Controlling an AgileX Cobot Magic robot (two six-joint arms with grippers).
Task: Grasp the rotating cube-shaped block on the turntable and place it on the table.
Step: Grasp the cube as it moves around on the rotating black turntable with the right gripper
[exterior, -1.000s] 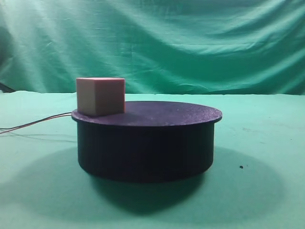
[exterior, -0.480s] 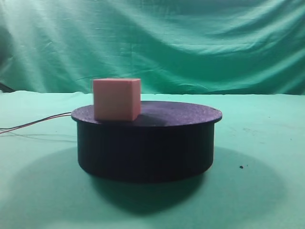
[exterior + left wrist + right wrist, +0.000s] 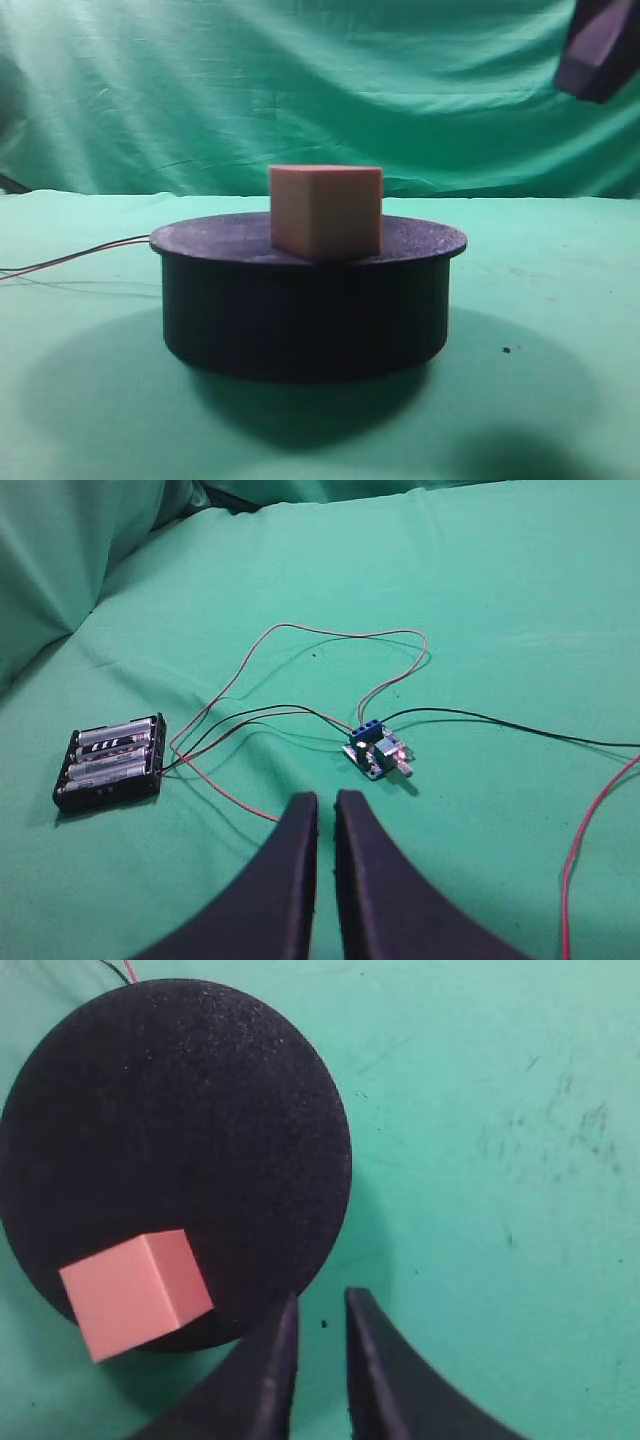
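The salmon-pink cube-shaped block (image 3: 325, 212) stands on the black turntable (image 3: 300, 310), near its front edge and a little right of centre. From above, the right wrist view shows the cube-shaped block (image 3: 135, 1295) at the lower left rim of the turntable (image 3: 170, 1130). My right gripper (image 3: 320, 1300) hovers high over the green table (image 3: 560, 330) just beside the turntable's rim, jaws slightly apart and empty. A dark part of that gripper (image 3: 600, 50) shows in the top right corner. My left gripper (image 3: 325, 800) is far from the block, fingers almost together, holding nothing.
Thin wires (image 3: 70, 262) trail left from the turntable. Under the left gripper lie a black battery pack (image 3: 110, 762), a small blue circuit board (image 3: 377, 752) and a red wire (image 3: 590, 830). A green backdrop hangs behind.
The block has ridden round from the turntable's left edge to its front middle. My right gripper has come into the top right corner of the exterior view.
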